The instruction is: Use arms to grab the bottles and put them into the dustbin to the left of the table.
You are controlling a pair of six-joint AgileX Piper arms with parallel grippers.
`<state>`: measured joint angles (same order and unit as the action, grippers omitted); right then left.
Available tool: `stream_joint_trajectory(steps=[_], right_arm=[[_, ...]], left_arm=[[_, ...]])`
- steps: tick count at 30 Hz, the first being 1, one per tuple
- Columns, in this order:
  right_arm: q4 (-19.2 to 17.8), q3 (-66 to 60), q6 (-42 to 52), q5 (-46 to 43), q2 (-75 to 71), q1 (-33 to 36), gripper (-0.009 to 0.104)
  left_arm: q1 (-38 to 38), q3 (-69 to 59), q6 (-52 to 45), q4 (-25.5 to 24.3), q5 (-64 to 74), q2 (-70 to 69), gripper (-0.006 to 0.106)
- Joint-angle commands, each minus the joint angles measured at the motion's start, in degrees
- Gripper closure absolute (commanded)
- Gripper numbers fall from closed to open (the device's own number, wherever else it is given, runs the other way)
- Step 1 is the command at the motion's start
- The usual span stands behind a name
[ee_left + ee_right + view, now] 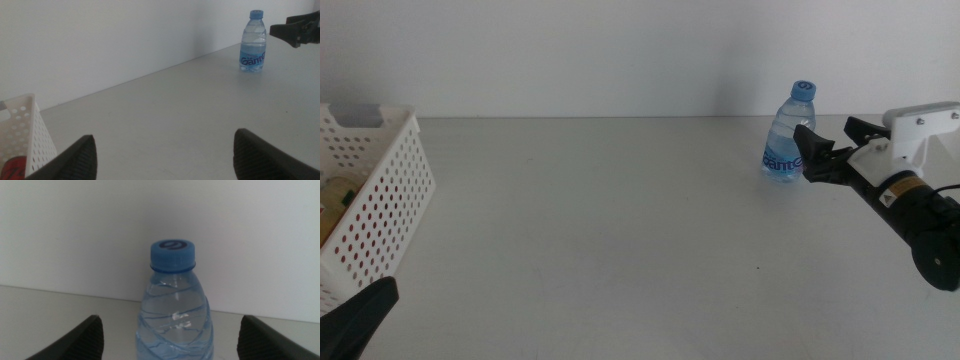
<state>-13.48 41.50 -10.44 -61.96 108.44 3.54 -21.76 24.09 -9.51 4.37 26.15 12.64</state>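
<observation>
upright clear water bottle (791, 135), blue cap, blue label

Bare table (620, 230) lies between water bottle (790, 135) and dustbin (380, 210)

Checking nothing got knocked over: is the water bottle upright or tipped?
Upright. The water bottle stands on the table with its blue cap on top, just in front of the open right gripper's jaws.
</observation>
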Motion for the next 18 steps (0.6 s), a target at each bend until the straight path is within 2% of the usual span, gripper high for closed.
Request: stream_joint_trajectory(steps=[1, 6, 12, 14, 16, 18], right_arm=[[-0.65, 6.13, 0.21, -0.90, 1.52, -0.02, 0.012], [-0.69, 16.90, 1.42, 6.49, 8.40, -0.02, 0.012], [-4.13, 25.89, 1.86, 10.39, 13.76, 0.87, 0.012], [-4.12, 27.77, 2.85, 11.90, 14.73, 1.27, 0.015], [-4.09, 28.67, 3.90, 12.46, 15.15, 1.52, 0.027], [-4.48, 28.72, 4.69, 13.55, 15.07, 1.86, 0.056]], left_arm=[[-0.43, 1.42, 0.83, 0.25, -4.51, 0.58, 0.007], [-0.43, 1.42, 0.83, 0.25, -4.51, 0.58, 0.007], [-0.43, 1.42, 0.83, 0.25, -4.51, 0.58, 0.007], [-0.43, 1.42, 0.83, 0.25, -4.51, 0.58, 0.007], [-0.43, 1.42, 0.83, 0.25, -4.51, 0.58, 0.007], [-0.43, 1.42, 0.83, 0.25, -4.58, 0.58, 0.007]])
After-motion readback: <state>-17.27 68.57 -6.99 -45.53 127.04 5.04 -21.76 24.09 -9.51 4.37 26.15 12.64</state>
